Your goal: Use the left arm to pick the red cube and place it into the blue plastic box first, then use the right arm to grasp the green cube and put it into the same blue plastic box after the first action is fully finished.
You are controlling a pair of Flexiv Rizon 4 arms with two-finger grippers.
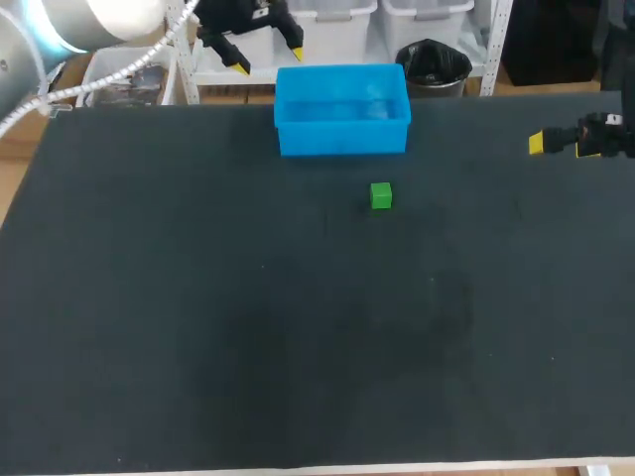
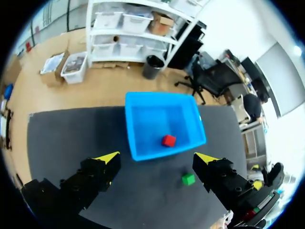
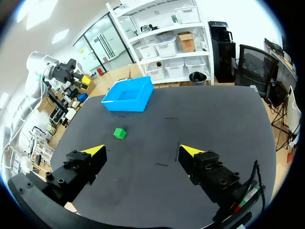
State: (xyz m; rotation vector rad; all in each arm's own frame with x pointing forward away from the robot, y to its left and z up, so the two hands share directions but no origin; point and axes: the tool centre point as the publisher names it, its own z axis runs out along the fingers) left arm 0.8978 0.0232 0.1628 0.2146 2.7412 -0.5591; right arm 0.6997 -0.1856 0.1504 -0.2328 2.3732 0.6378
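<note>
Red cube (image 2: 168, 140) lies in blue box (image 1: 342, 137); left gripper (image 2: 157, 156) raised over it, fingers apart, empty. Green cube (image 1: 381, 195) on table (image 1: 198, 317) near box, well apart from right gripper (image 3: 143, 151), ahead-left of its spread fingers

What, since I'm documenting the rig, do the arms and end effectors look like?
The left arm is white and rounded with a light-blue glowing band; a white cable runs along it. Both the left end effector and right end effector are black, blocky, two-fingered, with yellow tips.
</note>
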